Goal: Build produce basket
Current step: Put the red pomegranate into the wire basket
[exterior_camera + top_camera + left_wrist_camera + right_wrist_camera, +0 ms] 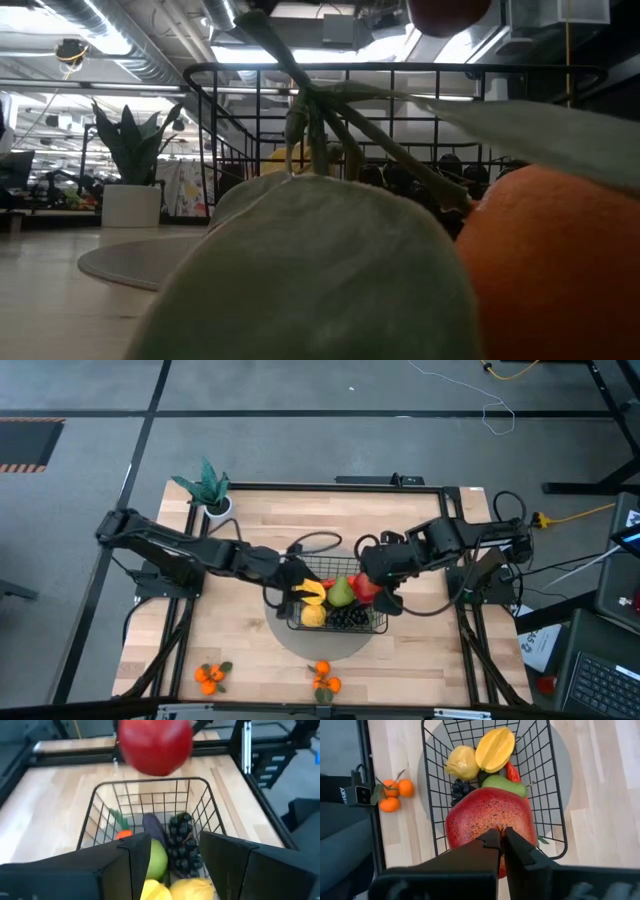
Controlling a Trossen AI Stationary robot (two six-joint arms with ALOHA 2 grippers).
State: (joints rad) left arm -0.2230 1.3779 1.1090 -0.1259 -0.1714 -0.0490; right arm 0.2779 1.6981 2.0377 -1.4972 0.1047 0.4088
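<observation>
Centre frame, high view: right gripper [501, 837] pinches the apple [490, 815] by its stem above the basket [372, 626]. Apple looks rigid, smooth, light, possibly slippery. Left gripper [172, 862] gapes empty.

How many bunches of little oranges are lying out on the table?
2. One tangerine bunch lies near the table's front edge on the left; the other tangerine bunch lies front centre, just before the round mat. More could hide inside the basket.
</observation>
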